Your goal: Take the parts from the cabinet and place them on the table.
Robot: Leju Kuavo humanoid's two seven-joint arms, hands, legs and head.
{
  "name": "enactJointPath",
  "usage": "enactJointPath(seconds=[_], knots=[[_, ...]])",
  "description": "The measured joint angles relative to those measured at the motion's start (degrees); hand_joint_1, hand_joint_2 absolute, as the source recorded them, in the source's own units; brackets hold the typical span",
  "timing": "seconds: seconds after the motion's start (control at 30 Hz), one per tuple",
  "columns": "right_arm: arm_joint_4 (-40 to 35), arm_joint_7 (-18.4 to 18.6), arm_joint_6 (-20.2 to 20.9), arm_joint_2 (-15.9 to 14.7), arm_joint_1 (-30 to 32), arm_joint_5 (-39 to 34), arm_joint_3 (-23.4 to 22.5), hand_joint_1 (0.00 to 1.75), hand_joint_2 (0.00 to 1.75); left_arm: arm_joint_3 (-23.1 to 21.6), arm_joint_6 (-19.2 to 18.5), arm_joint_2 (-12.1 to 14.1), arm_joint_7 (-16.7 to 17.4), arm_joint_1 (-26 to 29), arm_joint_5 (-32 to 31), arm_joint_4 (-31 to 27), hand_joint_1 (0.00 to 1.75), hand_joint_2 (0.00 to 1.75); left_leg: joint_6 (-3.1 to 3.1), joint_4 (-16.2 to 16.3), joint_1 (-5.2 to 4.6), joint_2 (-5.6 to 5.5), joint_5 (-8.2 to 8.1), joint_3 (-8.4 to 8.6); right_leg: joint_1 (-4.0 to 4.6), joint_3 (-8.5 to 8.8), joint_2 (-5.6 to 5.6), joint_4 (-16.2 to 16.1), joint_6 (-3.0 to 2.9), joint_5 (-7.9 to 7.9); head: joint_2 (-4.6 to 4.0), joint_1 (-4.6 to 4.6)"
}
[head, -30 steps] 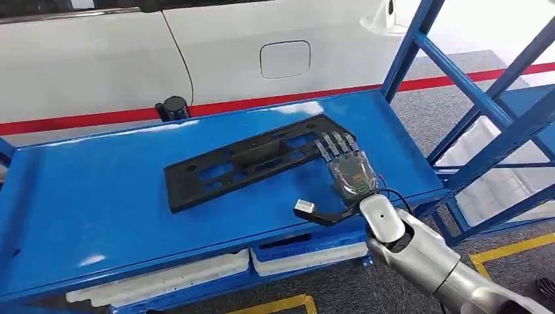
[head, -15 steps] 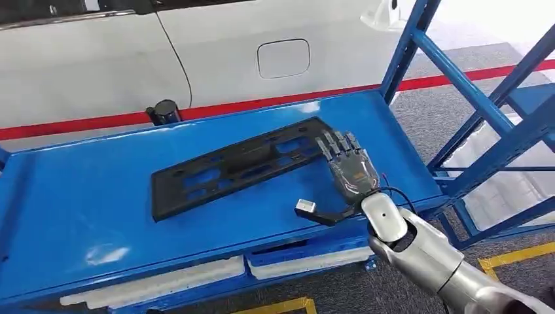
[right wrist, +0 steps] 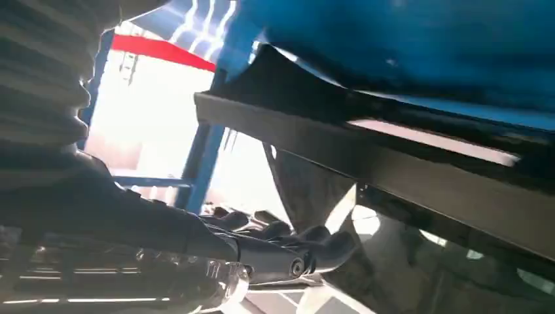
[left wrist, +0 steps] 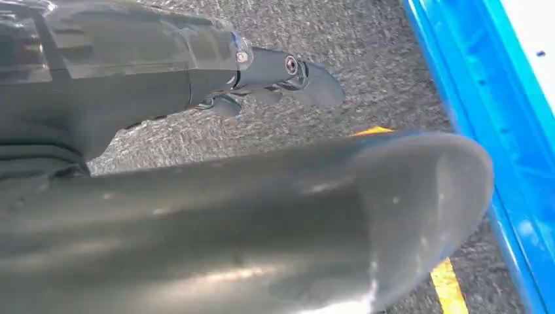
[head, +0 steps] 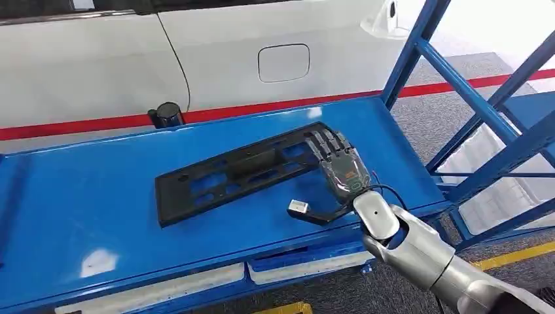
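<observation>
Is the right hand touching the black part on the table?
Touching: the head view shows the right hand lying on the black part, fingers overlapping its end.

Table (head: 98, 196) top: glossy bright blue, white glare patches. Part (head: 242, 171): matte black panel, blue showing through its cutouts. Right hand (head: 341, 163): dark grey fingers, translucent palm shell with orange and green inside; arm silver, black cable to a small white-grey connector (head: 298, 207). Rack frame (head: 484, 98): same blue. Car body (head: 196, 52): white. Floor: grey speckled carpet, red stripe (head: 65, 122), yellow line (left wrist: 451, 284). Left hand (left wrist: 275, 72): dark grey.
</observation>
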Motion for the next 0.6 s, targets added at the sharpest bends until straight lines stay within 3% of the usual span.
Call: enactJointPath(seconds=[0.03,0.07,0.13,0.17,0.2,0.23,0.3,0.33,0.37,0.4,0.47,0.5,0.53,0.57,0.6], knots=[[0.0,0.0,0.0,-0.07,-0.03,0.0,0.0,0.0,1.75,0.0,0.0,0.0,-0.04,-0.02,0.0,0.0,0.0,0.0,0.25,-0.12,0.04,-0.17,0.01,0.14,-0.08,-0.28,0.11,1.2,0.21,-0.89,0.0,0.35],[0.0,0.0,0.0,-0.13,-0.12,0.0,-0.02,0.0,1.75,0.0,0.0,0.0,-0.04,-0.04,0.0,0.0,0.0,0.0,0.53,-0.12,-0.02,-0.2,-0.08,0.22,-0.07,-1.66,0.15,4.21,0.27,-2.63,0.0,0.79],[0.04,-0.09,0.0,-0.13,0.05,0.02,0.04,0.0,1.75,0.0,0.0,0.07,-0.04,0.01,0.0,0.07,0.0,0.0,0.9,-0.1,-0.38,-0.29,-0.3,0.41,-0.04,-6.39,0.28,13.47,0.35,-6.66,0.0,1.53],[0.04,-0.18,0.02,-0.09,0.22,0.0,0.11,0.0,1.75,0.0,0.0,0.09,-0.04,0.03,0.0,0.09,0.0,0.0,1.12,-0.09,-0.62,-0.36,-0.44,0.52,-0.04,-8.59,0.3,17.37,0.28,-7.66,0.02,1.93],[0.04,-0.26,0.04,-0.07,0.33,0.0,0.11,0.0,1.75,0.0,0.0,0.07,-0.04,0.06,0.0,0.11,0.0,0.0,1.24,-0.09,-0.85,-0.44,-0.53,0.7,0.03,-9.34,0.31,18.34,0.12,-7.17,0.0,2.16],[0.04,-0.33,0.04,-0.07,0.34,0.0,0.13,0.0,1.75,0.0,0.0,0.07,-0.04,0.06,0.0,0.11,0.0,0.0,1.46,-0.09,-1.13,-0.54,-0.69,0.94,0.18,-8.93,0.32,16.73,-0.3,-5.09,0.02,2.38],[0.02,-0.44,0.04,-0.09,0.21,0.0,0.11,0.0,1.75,0.0,0.02,0.07,-0.09,0.03,0.0,0.11,0.0,0.0,1.56,-0.1,-1.68,-0.7,-0.97,1.56,0.8,-5.45,0.49,7.94,-1.59,0.69,0.02,2.73],[-0.02,-0.48,0.04,-0.13,0.08,0.0,0.04,0.0,1.75,0.0,0.04,-0.04,-0.13,0.06,0.0,0.11,0.0,0.0,1.64,-0.17,-1.57,-0.69,-1.14,1.69,1.34,-3.54,0.76,3.21,-2.69,2.87,0.0,2.76],[-0.02,-0.48,0.04,-0.24,0.02,0.0,0.02,0.0,1.75,0.02,0.06,-0.31,-0.17,-0.06,0.02,0.13,0.0,0.0,1.41,-0.01,-2.0,-0.71,-1.32,1.47,1.57,-2.64,0.69,2.03,-3.83,1.96,0.02,1.77],[-0.2,-0.5,0.04,-0.26,-0.08,0.0,0.02,0.0,1.75,0.02,0.15,-0.2,-0.2,-0.05,0.02,0.2,0.0,0.0,1.21,-0.01,-1.58,-0.67,-1.25,1.22,1.83,-2.56,0.72,0.91,-3.64,1.96,0.02,1.79],[-0.26,-0.5,0.07,-0.39,-0.06,-0.02,-0.02,0.0,1.75,0.0,0.2,-0.24,-0.17,0.05,0.02,0.22,0.0,0.0,0.66,-0.29,-1.28,-0.62,-1.2,1.33,2.08,-2.5,0.79,0.79,-3.8,1.94,0.02,2.34],[-0.33,-0.5,0.04,-0.37,-0.09,0.0,0.0,0.0,1.75,0.0,0.22,-0.33,-0.22,-0.05,0.02,0.22,0.0,0.0,0.3,-0.42,-1.52,-0.62,-1.33,1.54,1.81,-2.08,0.81,-0.05,-3.95,2.21,0.02,2.34],[-0.46,-0.5,0.02,-0.31,-0.05,-0.02,0.02,0.0,1.75,0.0,0.26,-0.28,-0.2,-0.03,0.02,0.24,0.0,0.0,0.15,0.41,-1.47,-0.51,-1.81,1.5,1.39,-1.35,0.58,-0.99,-3.7,2.68,0.0,2.61],[-0.57,-0.5,0.02,-0.31,-0.11,0.0,0.02,0.0,1.75,0.0,0.28,-0.26,-0.22,-0.08,0.02,0.22,0.0,0.0,-0.36,2.42,-1.4,-0.55,-3.14,0.51,1.17,-0.91,0.52,-1.43,-3.87,2.64,0.02,2.12],[-0.63,-0.5,0.04,-0.31,-0.23,0.0,0.02,0.0,1.75,0.0,0.31,-0.26,-0.22,-0.16,0.0,0.24,0.0,0.0,-0.84,6.43,-1.17,-0.58,-5.17,-1.6,1.01,-0.81,0.47,-1.46,-3.93,2.65,0.02,1.64]])
